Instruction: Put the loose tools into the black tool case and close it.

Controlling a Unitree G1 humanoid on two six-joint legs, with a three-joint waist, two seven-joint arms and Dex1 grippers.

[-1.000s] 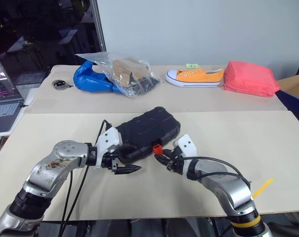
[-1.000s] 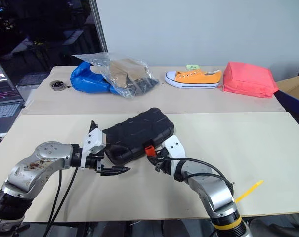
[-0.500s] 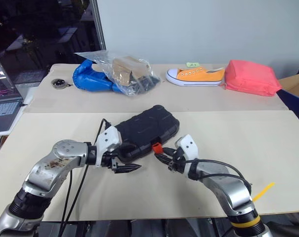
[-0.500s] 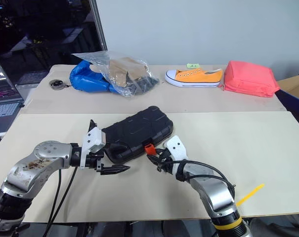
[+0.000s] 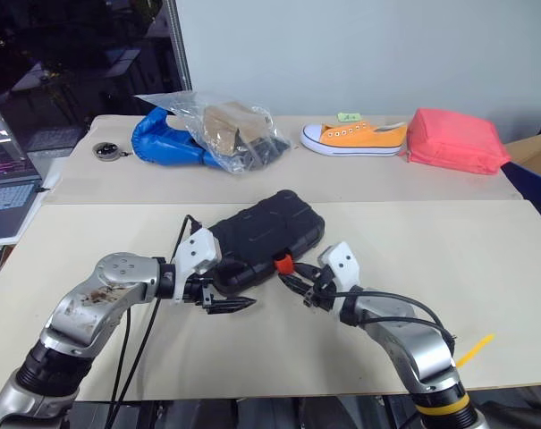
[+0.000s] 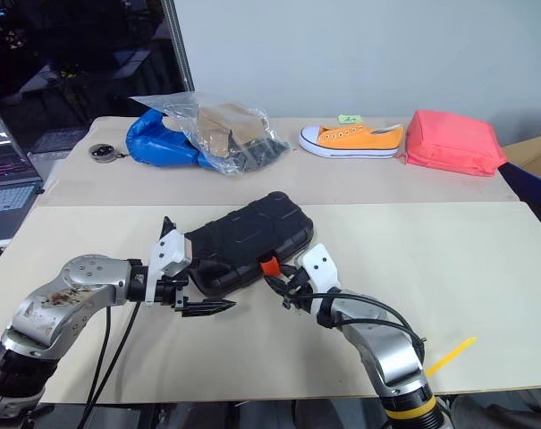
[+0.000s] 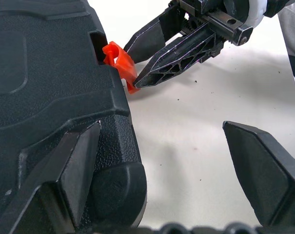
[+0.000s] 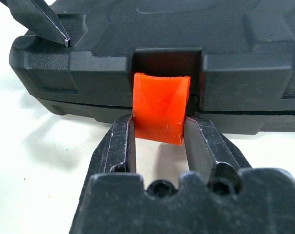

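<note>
One closed black tool case lies diagonally.

You cannot see inside the black tool case: lid down, contents hidden. At 12 o'clock, the clear bag holds items too jumbled to name. The laptop, at 9 o'clock, is cut off by the frame edge.

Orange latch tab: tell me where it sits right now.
The orange latch tab sits on the near edge of the closed black tool case, mid-table, pinched between the right gripper's fingers.
</note>
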